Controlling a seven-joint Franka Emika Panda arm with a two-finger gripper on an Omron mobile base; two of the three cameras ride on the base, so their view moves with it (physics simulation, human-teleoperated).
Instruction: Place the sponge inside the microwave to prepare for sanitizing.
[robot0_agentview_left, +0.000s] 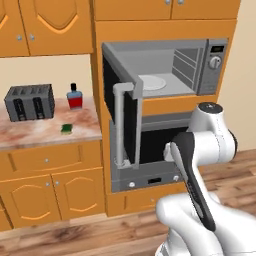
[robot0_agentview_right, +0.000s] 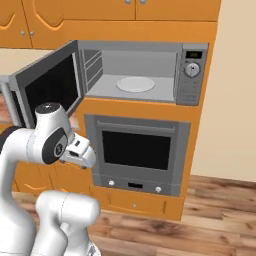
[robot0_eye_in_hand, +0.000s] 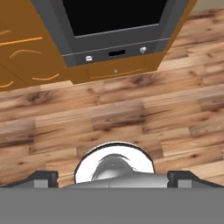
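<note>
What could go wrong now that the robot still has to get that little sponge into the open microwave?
The sponge is small and flat on the counter, so the open hand, now pointing at the floor, may fail to pinch it. The microwave door hangs open between counter and cavity, so the arm could bump it on the way. The bottle and toaster stand nearby and might be knocked.

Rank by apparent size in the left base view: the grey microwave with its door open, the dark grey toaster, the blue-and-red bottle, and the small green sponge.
1. Grey microwave with open door
2. Dark grey four-slot toaster
3. Blue-and-red bottle with black cap
4. Small green sponge

All sit at similar depth, so the order looks reliable.
</note>
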